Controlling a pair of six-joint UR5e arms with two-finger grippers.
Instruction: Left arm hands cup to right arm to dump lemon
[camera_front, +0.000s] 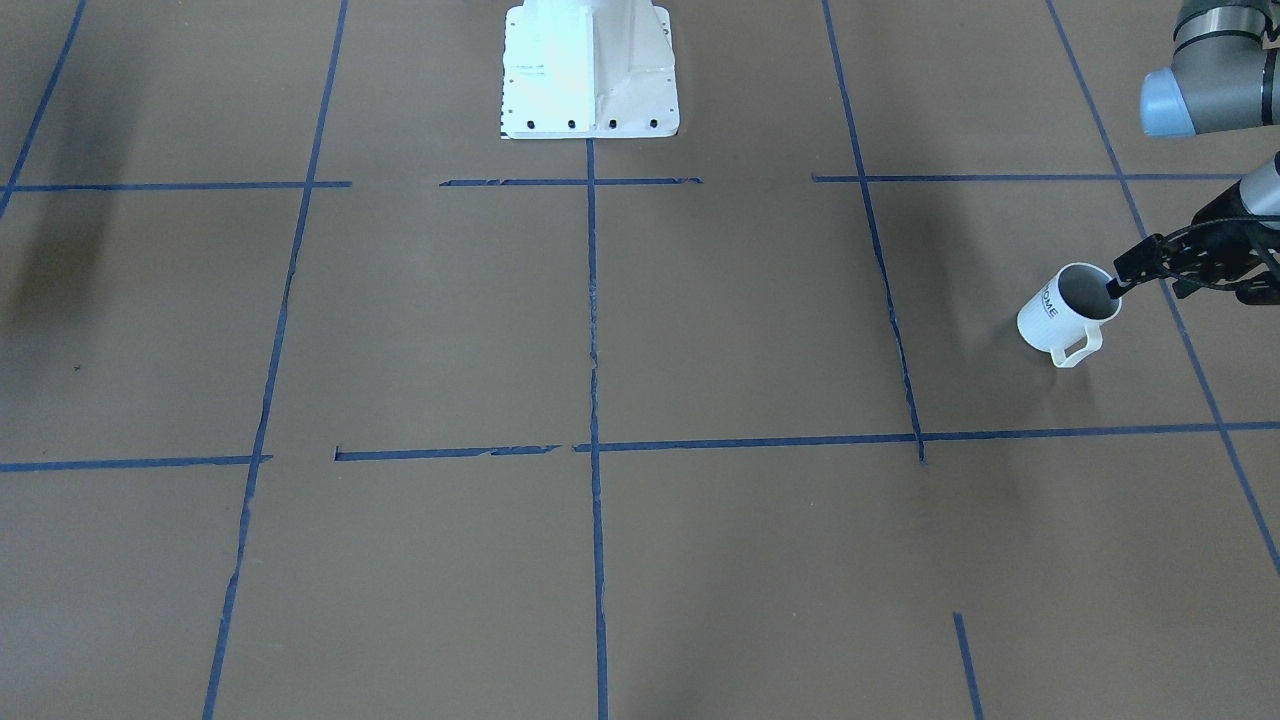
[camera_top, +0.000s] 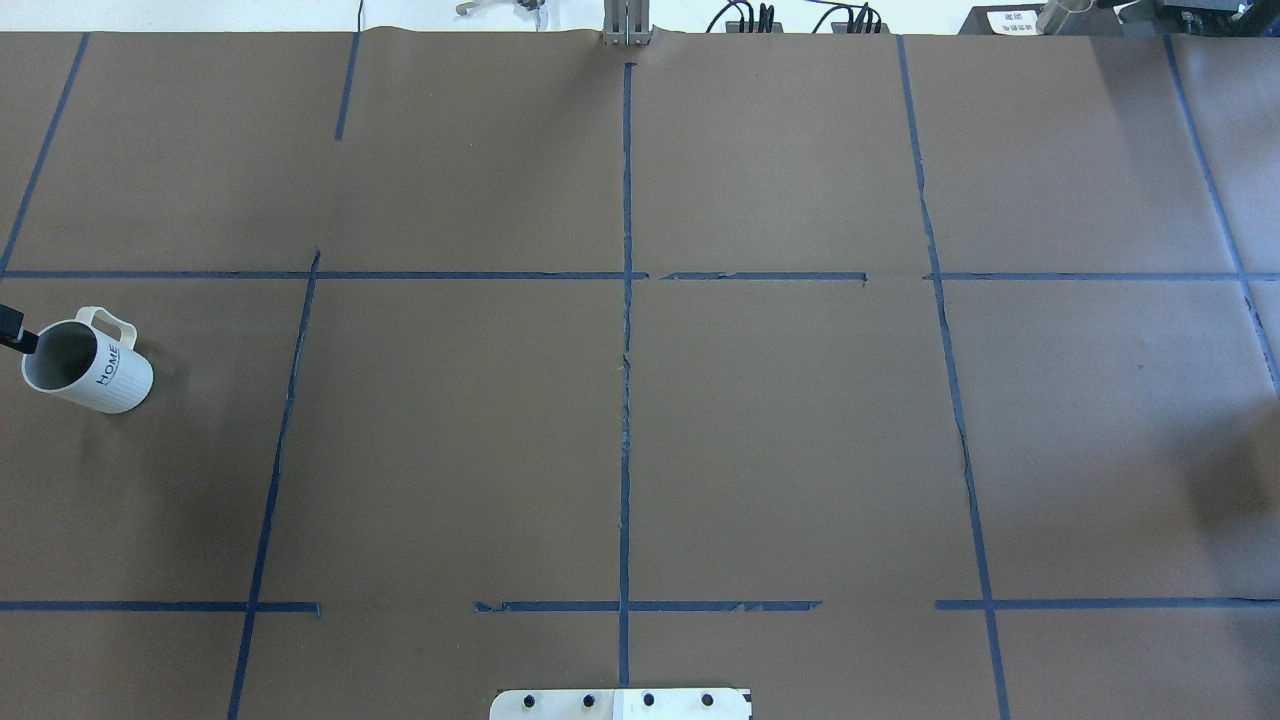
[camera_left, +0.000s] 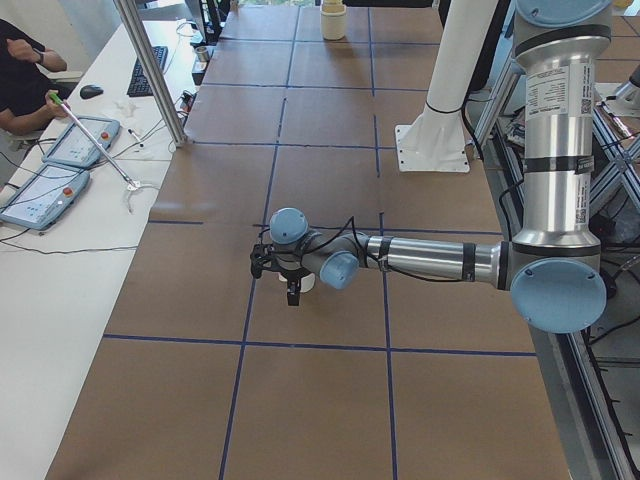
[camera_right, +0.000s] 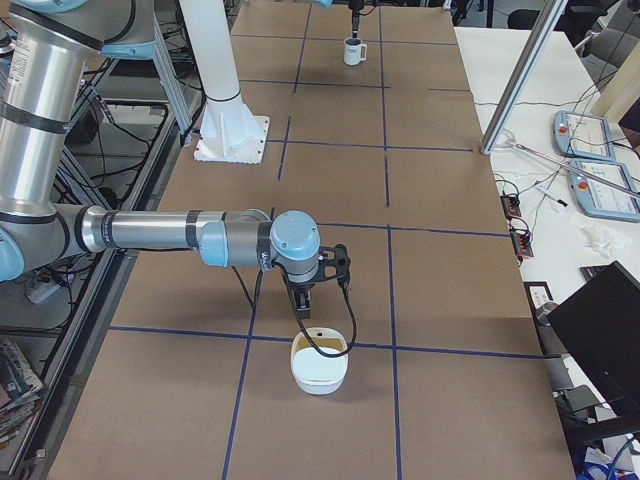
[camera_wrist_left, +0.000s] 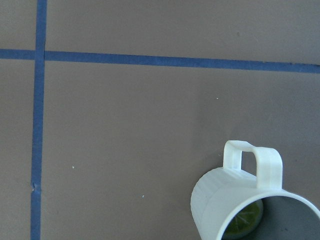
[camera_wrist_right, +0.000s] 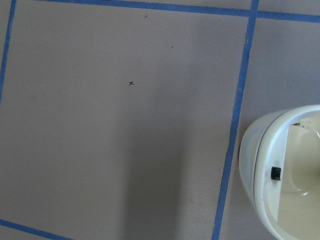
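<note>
I see the cup (camera_top: 92, 368) on the desk (camera_top: 780, 450), close to its left edge, with the handle toward the far edge. The lemon (camera_wrist_left: 246, 223) lies inside. One finger (camera_front: 1117, 286) of the left jaws touches the rim; they are open and do not pinch it. The left arm (camera_left: 430, 258) reaches level over the desk with its wrist turned down. The right jaws hang by a bowl (camera_right: 320, 376); they are open.
</note>
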